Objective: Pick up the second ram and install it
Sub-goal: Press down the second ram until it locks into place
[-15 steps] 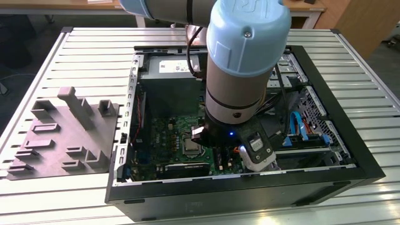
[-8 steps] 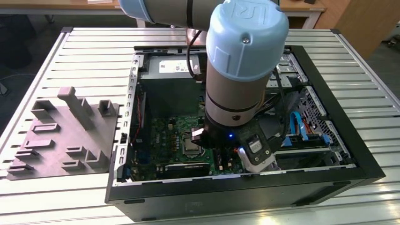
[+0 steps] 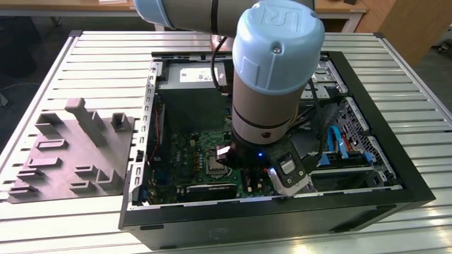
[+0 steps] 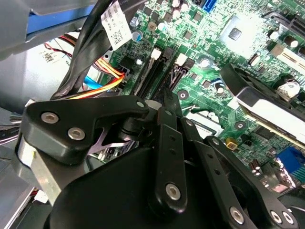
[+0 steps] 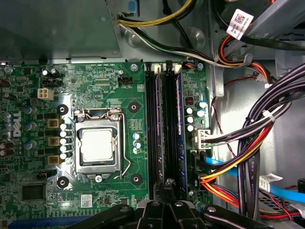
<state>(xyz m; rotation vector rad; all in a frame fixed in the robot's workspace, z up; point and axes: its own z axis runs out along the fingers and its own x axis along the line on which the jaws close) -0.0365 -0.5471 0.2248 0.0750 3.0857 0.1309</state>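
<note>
Misalignment is the risk: the gripper, closed and empty, hangs over the slot rails, and off-line pressing could jam the second ram.

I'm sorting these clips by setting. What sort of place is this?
Probably a workshop or lab bench for computer assembly: an open computer case lies on a slatted metal table, its green circuit board exposed, with a grey moulded tray beside it and a robot arm reaching inside.

matt black plastic gripper; glossy green motherboard; tray perhaps moulded plastic.
</note>
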